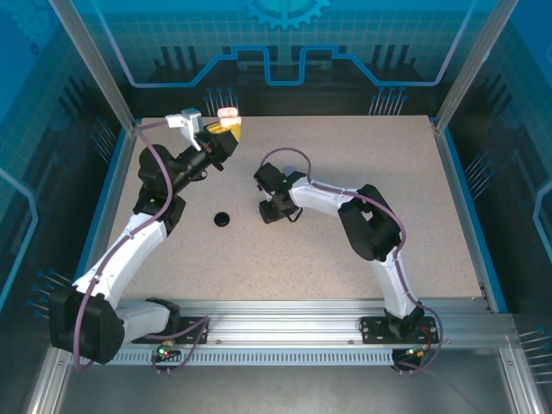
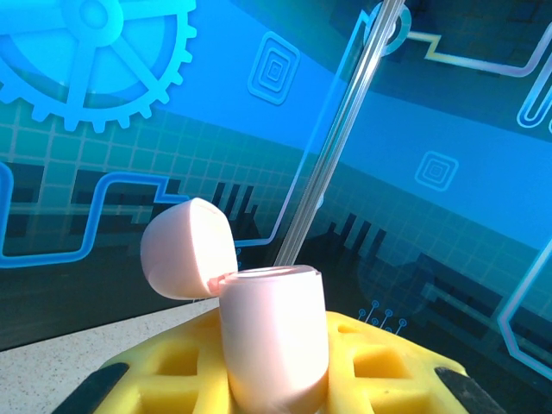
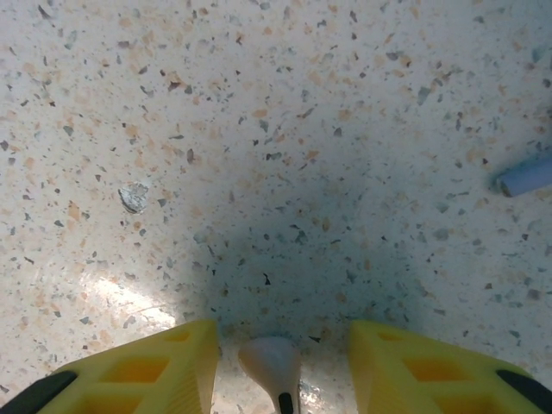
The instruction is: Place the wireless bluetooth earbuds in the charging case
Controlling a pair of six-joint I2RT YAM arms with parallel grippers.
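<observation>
Left jaws clamped on the pale pink charging case (image 2: pixel 274 345): the left gripper (image 2: pixel 280 384) has its yellow fingers (image 2: pixel 172 371) pressed to both sides of the body. The case stands upright, with its hinged lid (image 2: pixel 185 248) swung open to the left. Left arm runs from its near-left base up the left side, elbow bent, wrist turned toward the far-left corner. Its gripper is lifted off the speckled tabletop (image 1: pixel 388 155) and tipped up at the blue back panel, where a printed gear motif (image 2: pixel 90 52) shows. Right arm rises from the near-right base to a high elbow, forearm folded back toward table centre, right gripper (image 3: pixel 282 341) pointing straight down just above the surface. Right jaws apart, straddling one pale pink earbud (image 3: pixel 271 360) that lies on the table, with a gap showing on each side of it. Short bluish stub (image 3: pixel 526 175) at the right edge of the right wrist view; cannot tell what it is. Small black round object (image 1: pixel 222 219) sits on the table between the two arms, left of the right gripper.
</observation>
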